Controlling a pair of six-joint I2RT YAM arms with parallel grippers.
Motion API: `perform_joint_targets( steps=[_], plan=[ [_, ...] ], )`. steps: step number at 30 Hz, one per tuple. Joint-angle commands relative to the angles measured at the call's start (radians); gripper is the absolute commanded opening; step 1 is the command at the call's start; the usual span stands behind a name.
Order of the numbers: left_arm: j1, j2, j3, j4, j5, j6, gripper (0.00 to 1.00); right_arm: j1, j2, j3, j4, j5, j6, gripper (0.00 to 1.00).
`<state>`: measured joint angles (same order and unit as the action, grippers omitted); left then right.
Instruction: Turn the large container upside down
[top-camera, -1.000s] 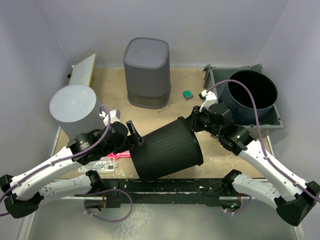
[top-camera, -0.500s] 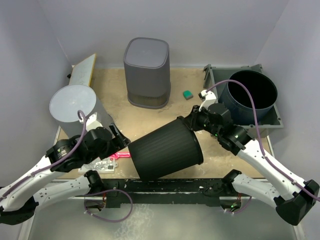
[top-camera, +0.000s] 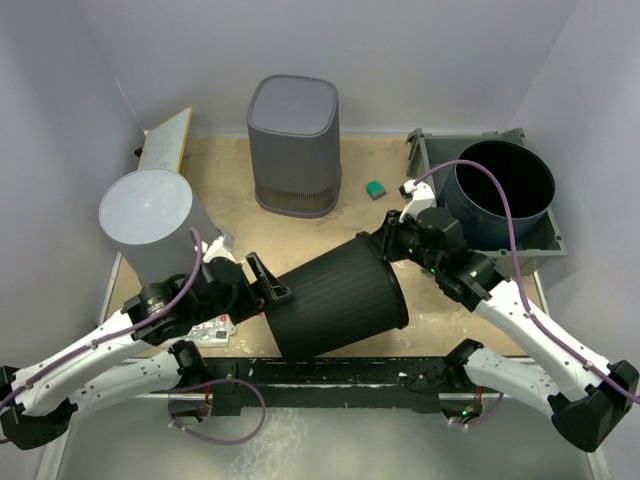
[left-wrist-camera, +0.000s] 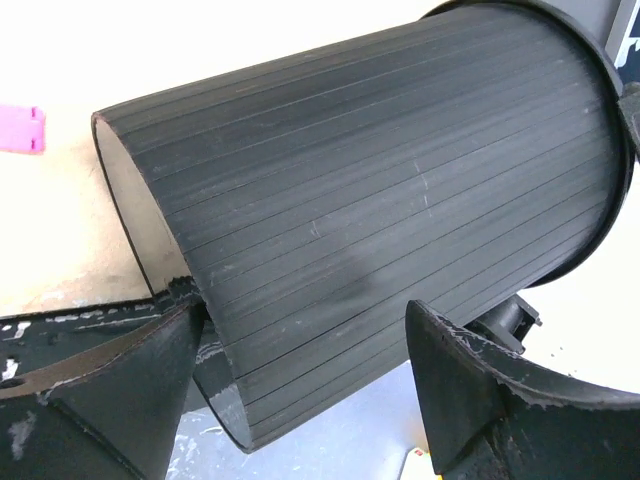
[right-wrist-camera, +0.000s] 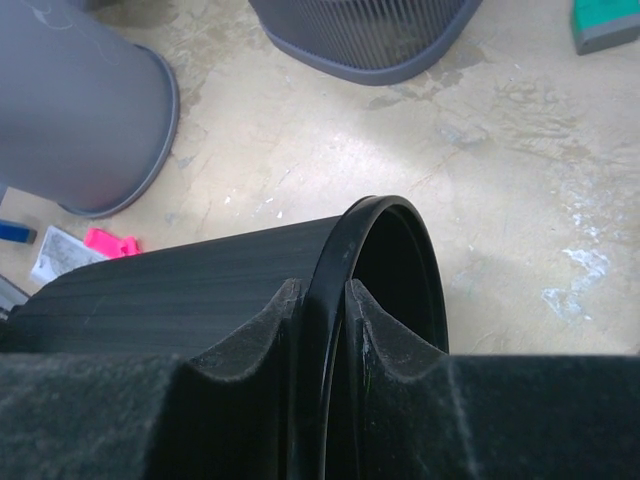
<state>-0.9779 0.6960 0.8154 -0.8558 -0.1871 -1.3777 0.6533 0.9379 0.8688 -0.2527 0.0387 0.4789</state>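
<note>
The black ribbed container (left-wrist-camera: 380, 180) lies on its side across the tan table (left-wrist-camera: 60, 230), the left gripper (left-wrist-camera: 300, 330) spread wide at its left end; a pink piece (left-wrist-camera: 20, 130) shows far left

Top view is lit evenly from above, w/ soft shadows. Left wrist bg is blown out; right wrist foreground is blurred.
</note>
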Motion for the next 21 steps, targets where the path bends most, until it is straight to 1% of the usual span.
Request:
perform_joint_targets(
  steps=[1, 3, 4, 8, 10, 12, 13, 16, 21],
  plan=[
    [-0.004, 0.026, 0.007, 0.188, 0.015, 0.001, 0.79, 0.0, 0.003, -0.036, -0.176, 0.0, -0.021, 0.27],
    [-0.004, 0.036, 0.022, 0.187, -0.015, 0.018, 0.79, -0.001, 0.0, -0.025, -0.199, 0.004, -0.027, 0.29],
    [-0.003, 0.042, 0.032, 0.177, -0.034, 0.029, 0.79, 0.0, -0.002, -0.017, -0.214, 0.012, -0.036, 0.32],
    [-0.004, 0.073, 0.072, 0.156, -0.076, 0.06, 0.79, 0.0, -0.009, 0.026, -0.304, 0.072, -0.063, 0.51],
    [-0.004, 0.087, 0.078, 0.166, -0.075, 0.07, 0.79, -0.001, -0.015, 0.07, -0.348, 0.095, -0.08, 0.58],
    [-0.004, 0.1, 0.08, 0.172, -0.07, 0.076, 0.79, 0.0, -0.025, 0.096, -0.386, 0.109, -0.09, 0.63],
    [-0.004, 0.104, 0.08, 0.175, -0.066, 0.077, 0.79, -0.001, -0.031, 0.107, -0.403, 0.116, -0.093, 0.65],
    [-0.003, 0.115, 0.076, 0.187, -0.061, 0.08, 0.79, -0.001, -0.04, 0.127, -0.463, 0.115, -0.102, 0.66],
    [-0.003, 0.121, 0.076, 0.206, -0.061, 0.079, 0.79, -0.001, -0.053, 0.175, -0.571, 0.018, -0.09, 0.68]
  ],
)
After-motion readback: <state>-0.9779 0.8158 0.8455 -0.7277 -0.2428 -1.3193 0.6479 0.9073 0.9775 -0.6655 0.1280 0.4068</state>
